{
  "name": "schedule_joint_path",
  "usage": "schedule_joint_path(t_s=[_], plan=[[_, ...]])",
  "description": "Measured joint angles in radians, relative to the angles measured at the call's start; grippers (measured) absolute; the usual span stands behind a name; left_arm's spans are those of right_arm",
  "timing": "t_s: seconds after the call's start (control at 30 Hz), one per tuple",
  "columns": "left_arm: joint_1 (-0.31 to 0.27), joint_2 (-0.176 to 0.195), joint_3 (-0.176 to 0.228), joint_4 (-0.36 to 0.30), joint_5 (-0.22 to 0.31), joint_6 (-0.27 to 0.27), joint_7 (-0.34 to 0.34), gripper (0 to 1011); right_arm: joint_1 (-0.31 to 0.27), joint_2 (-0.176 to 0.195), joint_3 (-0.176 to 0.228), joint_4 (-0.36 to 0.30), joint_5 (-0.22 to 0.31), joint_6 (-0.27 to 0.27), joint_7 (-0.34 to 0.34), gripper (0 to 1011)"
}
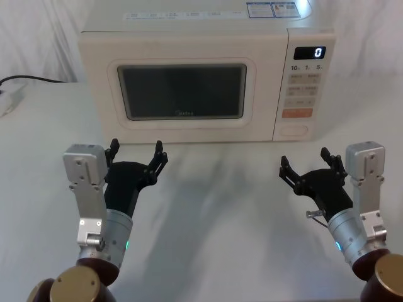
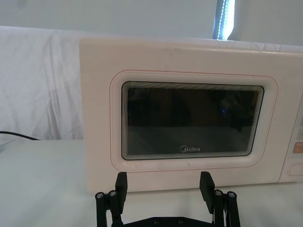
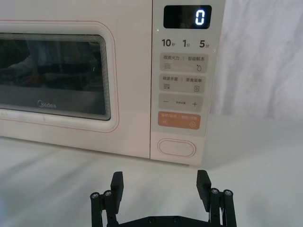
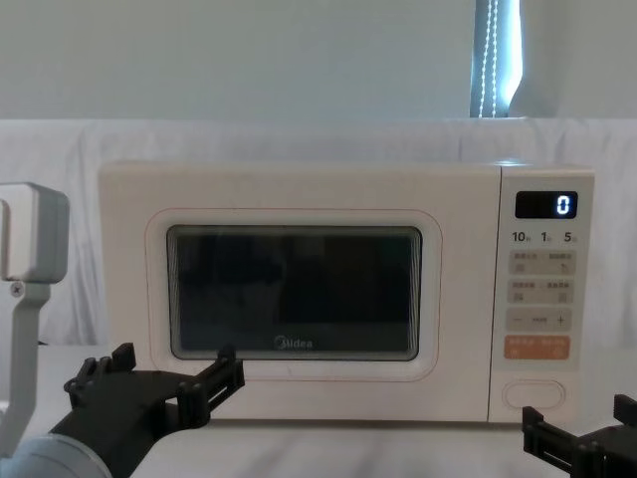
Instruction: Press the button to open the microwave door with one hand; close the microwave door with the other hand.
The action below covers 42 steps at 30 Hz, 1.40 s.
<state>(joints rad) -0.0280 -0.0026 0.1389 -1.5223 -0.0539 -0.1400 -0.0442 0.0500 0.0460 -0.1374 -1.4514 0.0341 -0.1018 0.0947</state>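
Ahead of the left pincer, which is spread wide above the table, the microwave door sits shut. Beyond the right pincer, also wide, lies the button, untouched.

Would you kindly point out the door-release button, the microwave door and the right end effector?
button point(image 3: 176, 147), right wrist view, centre of the cream pill-shaped key.
microwave door point(image 1: 182, 92), head view, middle of its dark window.
right end effector point(image 1: 306, 166), head view, midway between the open fingertips.
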Motion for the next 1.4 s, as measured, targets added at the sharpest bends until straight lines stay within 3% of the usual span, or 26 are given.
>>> schedule_joint_path(t_s=[1.4], plan=[[0.0, 0.0, 0.0, 0.0, 0.0, 0.0, 0.0, 1001, 0.0, 0.0, 0.0, 0.0, 0.0, 0.0, 0.0, 1002]])
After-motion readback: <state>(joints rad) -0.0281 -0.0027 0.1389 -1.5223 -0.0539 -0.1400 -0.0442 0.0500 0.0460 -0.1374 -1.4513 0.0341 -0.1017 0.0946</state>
